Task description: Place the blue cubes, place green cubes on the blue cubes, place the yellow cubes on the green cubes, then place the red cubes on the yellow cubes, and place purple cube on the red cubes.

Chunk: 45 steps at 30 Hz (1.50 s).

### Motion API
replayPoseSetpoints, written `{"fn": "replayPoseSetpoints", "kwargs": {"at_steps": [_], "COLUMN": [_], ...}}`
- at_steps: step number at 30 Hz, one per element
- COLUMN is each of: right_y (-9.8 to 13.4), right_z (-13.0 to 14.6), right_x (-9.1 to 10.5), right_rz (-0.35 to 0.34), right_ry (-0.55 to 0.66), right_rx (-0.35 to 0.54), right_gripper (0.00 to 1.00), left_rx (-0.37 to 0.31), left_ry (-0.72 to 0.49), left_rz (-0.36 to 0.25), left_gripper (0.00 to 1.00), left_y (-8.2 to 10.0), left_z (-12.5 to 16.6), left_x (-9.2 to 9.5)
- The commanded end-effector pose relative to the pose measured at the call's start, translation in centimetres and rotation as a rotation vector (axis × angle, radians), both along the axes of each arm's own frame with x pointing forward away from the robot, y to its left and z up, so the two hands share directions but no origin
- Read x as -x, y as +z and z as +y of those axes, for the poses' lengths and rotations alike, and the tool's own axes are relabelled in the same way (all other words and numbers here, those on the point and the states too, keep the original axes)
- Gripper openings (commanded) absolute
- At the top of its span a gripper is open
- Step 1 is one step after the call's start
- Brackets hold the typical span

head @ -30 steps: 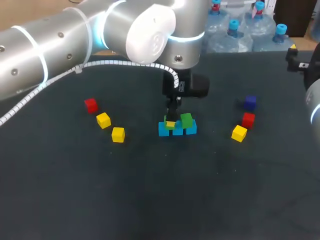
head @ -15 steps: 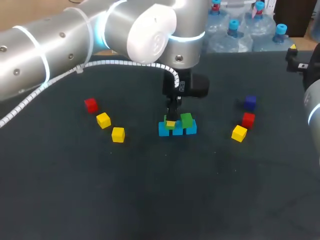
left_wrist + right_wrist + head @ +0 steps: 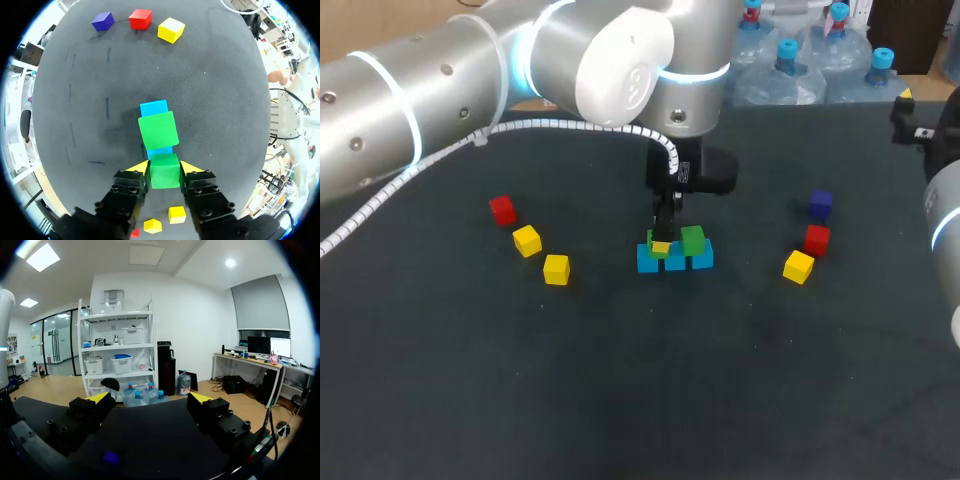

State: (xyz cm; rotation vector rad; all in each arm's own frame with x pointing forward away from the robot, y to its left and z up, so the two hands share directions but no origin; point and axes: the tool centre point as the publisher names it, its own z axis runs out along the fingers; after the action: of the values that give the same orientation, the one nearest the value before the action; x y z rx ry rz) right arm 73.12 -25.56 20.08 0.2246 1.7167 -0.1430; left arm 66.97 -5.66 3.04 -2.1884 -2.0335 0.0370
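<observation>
Blue cubes point(image 3: 154, 107) are laid; a green cube point(image 3: 165, 175) is pinched on them by the left gripper point(image 3: 164, 167). The right gripper point(image 3: 149, 402) is spread wide, empty. Yellow cubes point(image 3: 527, 240) are not yet stacked.

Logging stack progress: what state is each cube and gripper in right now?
Left gripper: shut on the held green cube.
Second green cube: resting on the blue cubes.
Yellow cubes: loose on the table.
Red cubes: loose, unstacked.
Purple cube: loose, unstacked.
Right gripper: open, empty.

Each green cube point(image 3: 158, 130) hides most of the blue cubes point(image 3: 154, 108) beneath it.
</observation>
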Motion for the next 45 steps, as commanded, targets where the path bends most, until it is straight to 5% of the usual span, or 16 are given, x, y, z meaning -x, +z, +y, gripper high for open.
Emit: {"fn": "replayPoseSetpoints", "kwargs": {"at_steps": [1,3,4,15,30,37,45], "right_y": [-0.4,-0.4,-0.4,-0.4,-0.4,-0.4,-0.4], "right_z": [-0.3,-0.3,-0.3,-0.3,-0.3,-0.3,-0.3], "right_x": [0.0,0.0,0.0,0.0,0.0,0.0,0.0], "right_rz": [-0.136,-0.136,-0.136,-0.136,-0.136,-0.136,-0.136], "right_ry": [0.092,0.092,0.092,0.092,0.092,0.092,0.092], "right_rx": [0.015,0.015,0.015,0.015,0.015,0.015,0.015], "right_gripper": [1.00,1.00,1.00,1.00,1.00,1.00,1.00], "left_rx": [-0.004,-0.004,-0.004,0.002,0.137,0.319,0.319], "left_ry": [-0.001,-0.001,-0.001,0.004,0.094,0.227,0.227], "left_rz": [0.008,0.010,0.011,0.009,-0.021,-0.053,-0.053], "left_gripper": [0.50,0.92,1.00,1.00,1.00,1.00,1.00], "left_y": [-0.3,-0.3,-0.3,0.1,4.5,7.3,7.3], "left_z": [-0.2,-0.2,-0.2,-0.1,2.3,4.1,4.1], "left_x": [-0.3,-0.3,-0.3,-0.2,0.1,0.0,0.0]}}
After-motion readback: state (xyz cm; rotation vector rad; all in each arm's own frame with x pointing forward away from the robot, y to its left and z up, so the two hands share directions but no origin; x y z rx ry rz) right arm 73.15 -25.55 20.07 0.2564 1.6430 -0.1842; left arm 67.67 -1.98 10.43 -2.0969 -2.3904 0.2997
